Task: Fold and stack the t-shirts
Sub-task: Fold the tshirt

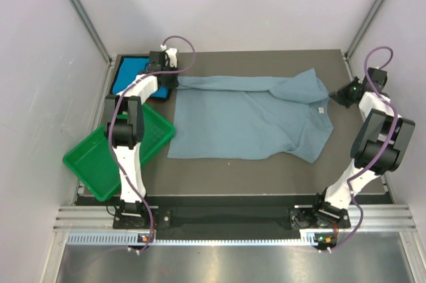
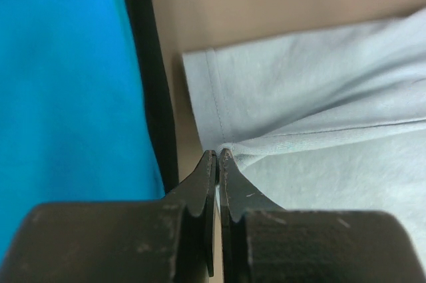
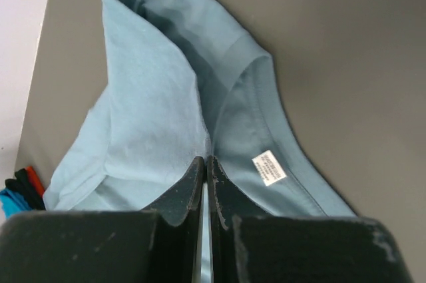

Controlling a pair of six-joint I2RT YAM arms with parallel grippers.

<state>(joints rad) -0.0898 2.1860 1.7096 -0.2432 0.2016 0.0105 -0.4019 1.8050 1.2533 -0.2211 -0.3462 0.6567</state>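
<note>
The large grey-blue t-shirt point(image 1: 246, 123) lies spread across the middle of the table, its far edge folded over and its white tag point(image 1: 320, 109) at the right. My left gripper point(image 1: 172, 84) is at its far left corner; in the left wrist view the gripper point(image 2: 218, 155) is shut, pinching the shirt's point(image 2: 319, 96) folded edge. My right gripper point(image 1: 337, 98) is at the shirt's right end; in the right wrist view the gripper point(image 3: 206, 160) is shut on the cloth point(image 3: 146, 96) beside the tag point(image 3: 269, 166). The turquoise t-shirt point(image 1: 130, 76) lies folded at the far left, its dark edging point(image 2: 150, 83) near my left fingers.
A green plastic tray point(image 1: 100, 160) sits tilted at the left front, overhanging the table's left edge. The dark tabletop point(image 1: 266, 170) shows in front of the shirt. Grey walls close in on the left, right and back.
</note>
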